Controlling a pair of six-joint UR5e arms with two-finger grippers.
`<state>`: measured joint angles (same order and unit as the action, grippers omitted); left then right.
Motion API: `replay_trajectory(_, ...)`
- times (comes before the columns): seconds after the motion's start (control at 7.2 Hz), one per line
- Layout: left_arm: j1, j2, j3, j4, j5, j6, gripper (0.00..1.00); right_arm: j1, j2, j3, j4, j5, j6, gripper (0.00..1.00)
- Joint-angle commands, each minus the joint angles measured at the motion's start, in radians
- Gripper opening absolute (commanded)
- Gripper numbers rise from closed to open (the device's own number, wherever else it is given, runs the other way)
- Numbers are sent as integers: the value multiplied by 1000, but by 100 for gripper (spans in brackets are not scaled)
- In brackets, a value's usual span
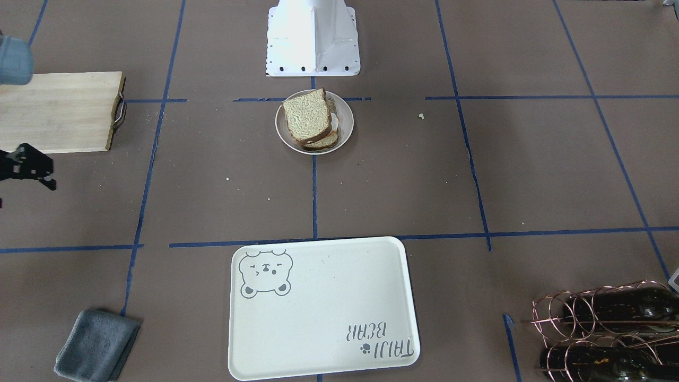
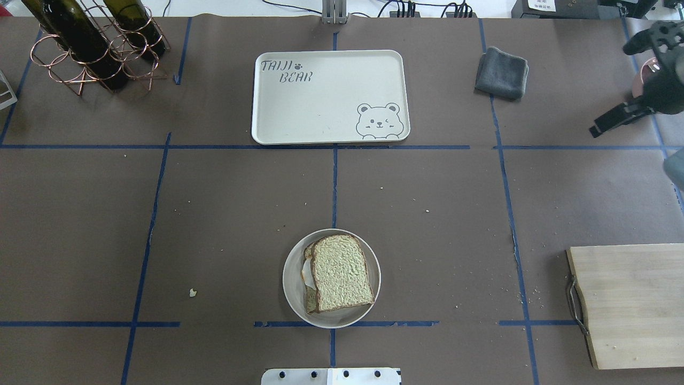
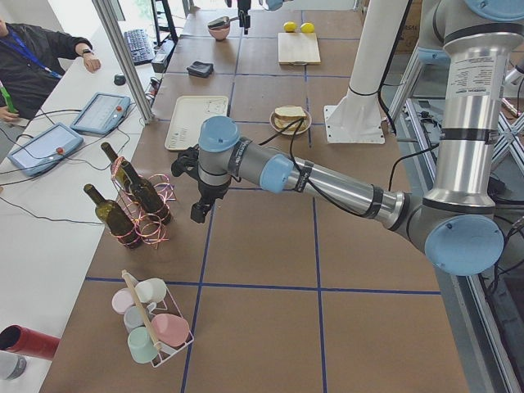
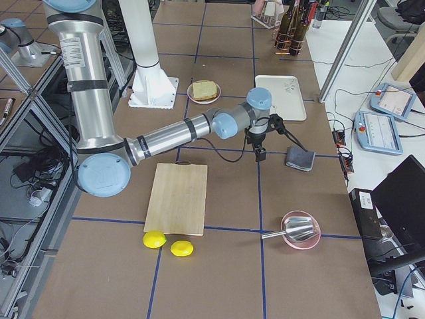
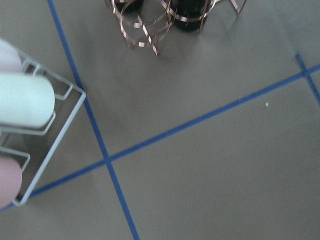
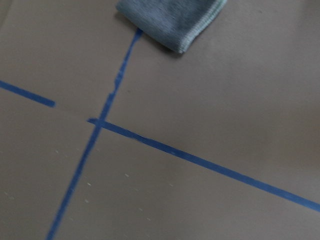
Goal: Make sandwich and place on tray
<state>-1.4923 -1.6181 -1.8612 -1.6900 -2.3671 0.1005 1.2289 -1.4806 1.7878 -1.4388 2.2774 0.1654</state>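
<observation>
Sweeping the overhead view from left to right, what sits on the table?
Wine-bottle rack → cream tray → folded grey cloth → wooden cutting board. The bowl holding the sandwich is left out: it shares the tray's left-right span, only nearer.

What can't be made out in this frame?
Egg: overhead view, top bread slice covers nearly all of it.
Left gripper: only in the left side view, too small to judge open or shut.
Right gripper: overhead view, dark near frame edge, jaw state unreadable.
</observation>
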Motion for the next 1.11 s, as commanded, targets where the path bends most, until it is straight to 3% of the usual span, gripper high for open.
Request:
replay_trajectory(0.0,24,-16,4,-130,-105,-60,100,186,-183,-7,-24,13,-269,100)
replay_trajectory(0.14,105,-8,-22,-234,-124,-99,100,251,-241,-1,-58,13,-324,100)
replay_trajectory(0.28,213,-23,-36,-258,-121,-251,100,289,-285,2,-58,13,-330,100)
replay_trajectory(0.56,436,-55,-113,-360,-93,-727,100,290,-306,10,-48,14,-323,100)
replay_trajectory(0.83,707,-114,-153,-362,183,-1052,100,290,-305,9,-48,11,-323,100)
replay_trajectory(0.97,836,-190,-133,-358,303,-1214,100,290,-305,9,-48,11,-319,100)
